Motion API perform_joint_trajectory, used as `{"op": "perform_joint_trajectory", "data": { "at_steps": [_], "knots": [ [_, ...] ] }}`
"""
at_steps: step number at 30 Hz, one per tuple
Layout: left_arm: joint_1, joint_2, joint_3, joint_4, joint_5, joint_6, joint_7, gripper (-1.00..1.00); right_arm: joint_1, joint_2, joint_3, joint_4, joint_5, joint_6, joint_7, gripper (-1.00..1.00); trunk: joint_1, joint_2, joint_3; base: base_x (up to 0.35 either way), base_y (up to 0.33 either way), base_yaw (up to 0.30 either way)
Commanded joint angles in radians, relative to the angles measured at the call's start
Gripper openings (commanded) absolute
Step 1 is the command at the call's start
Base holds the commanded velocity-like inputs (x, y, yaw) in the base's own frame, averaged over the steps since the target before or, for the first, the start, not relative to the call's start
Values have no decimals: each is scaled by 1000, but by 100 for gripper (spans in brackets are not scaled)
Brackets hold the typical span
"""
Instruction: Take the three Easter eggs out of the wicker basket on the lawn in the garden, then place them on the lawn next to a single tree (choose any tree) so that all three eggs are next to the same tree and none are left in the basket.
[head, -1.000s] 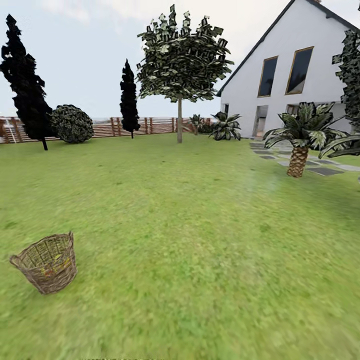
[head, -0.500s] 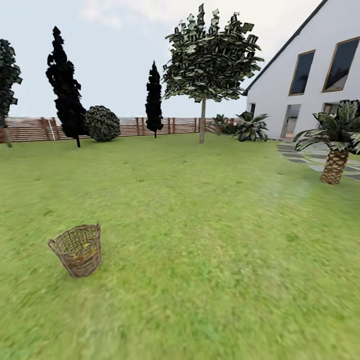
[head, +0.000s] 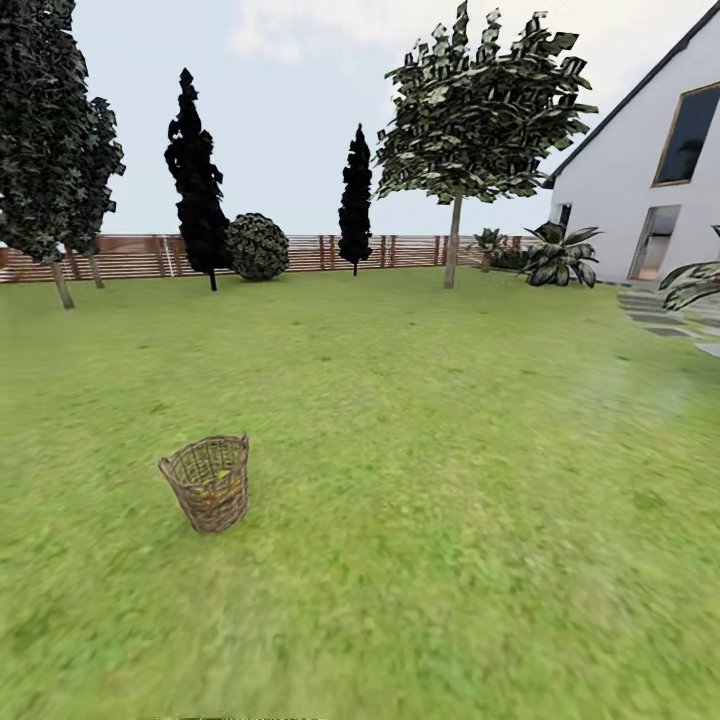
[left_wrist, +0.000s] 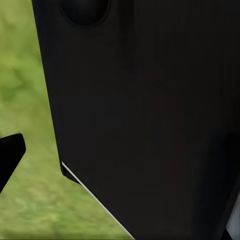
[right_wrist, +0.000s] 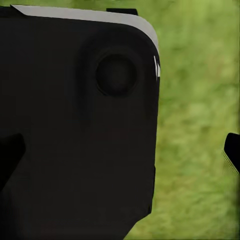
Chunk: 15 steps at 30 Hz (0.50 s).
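**Garden survey: basket on open grass, eggs inside**

The lawn runs back to a slatted fence. A tall tree with a bare trunk stands at the far edge, well apart from the wicker basket, which sits upright on the grass, left of centre. Yellow shapes inside the basket are the Easter eggs; their count cannot be told. Both wrist views face dark robot panels over grass; whether either gripper's jaws are apart cannot be told.

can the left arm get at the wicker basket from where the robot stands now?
Probably not yet. In the head view the wicker basket sits out on the lawn, well ahead with open grass between. Nothing blocks the way; it just looks beyond arm's reach, so the base would likely have to roll closer first.
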Motion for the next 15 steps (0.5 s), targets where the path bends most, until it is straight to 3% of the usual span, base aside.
{"op": "perform_joint_trajectory", "data": {
  "at_steps": [1, 15],
  "knots": [
    [0, 0, 0, 0, -3, 0, -2, 100, -1, 0, 1, 3, 0, -2, -3, 100, 0, 0, -1, 0, 0, 300],
    [0, 0, 0, 0, -3, 0, -2, 100, -1, -1, 0, 3, -1, -3, -2, 100, 0, 0, -1, 0, 0, 300]
  ]
}}
